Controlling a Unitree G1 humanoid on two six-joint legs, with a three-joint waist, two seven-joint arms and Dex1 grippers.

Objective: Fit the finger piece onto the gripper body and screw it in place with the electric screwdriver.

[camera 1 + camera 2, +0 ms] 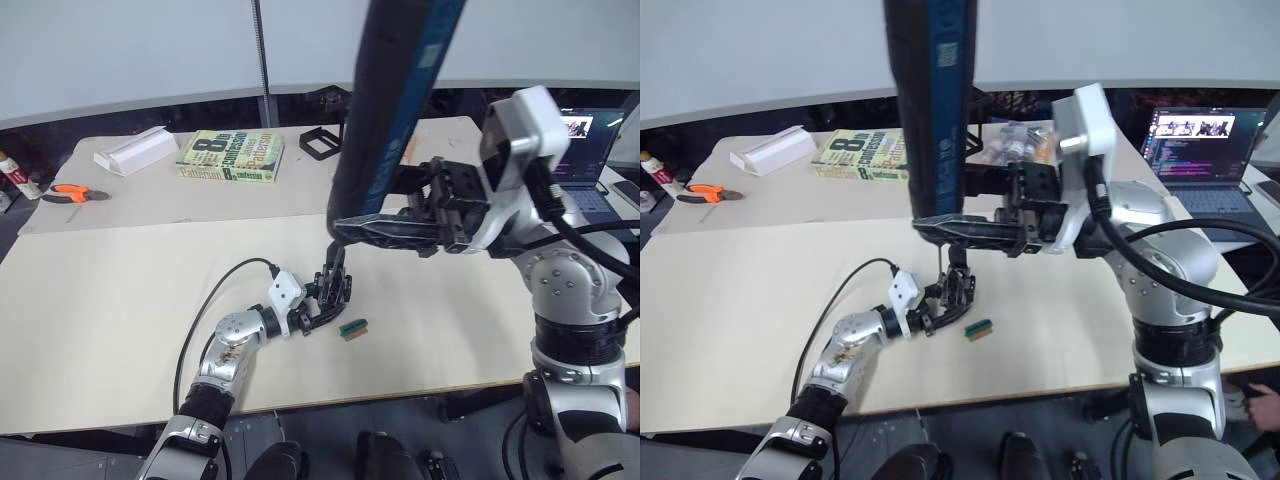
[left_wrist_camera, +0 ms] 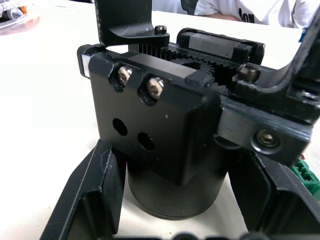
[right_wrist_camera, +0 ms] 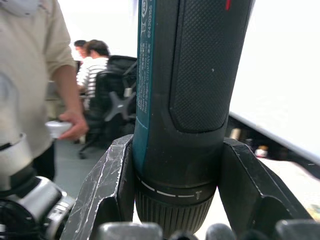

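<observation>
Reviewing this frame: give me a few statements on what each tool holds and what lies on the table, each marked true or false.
1. The right tool is shut on the thick black electric screwdriver with a blue strip, held upright. True.
2. The left tool grips the small black plastic-and-metal gripper body on the table. True.
3. The small green-and-tan block is clamped in the right tool. False: it lies loose on the pale wooden table beside the left tool.
4. The orange-handled pliers rest on the yellow-green paperback book. False: they lie apart from it, toward the table's far left.

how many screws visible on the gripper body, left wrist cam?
5: two side by side on the gripper body's front block, one on top, one at the gear rack, one on the grey block at lower right. Others may be hidden.
</observation>
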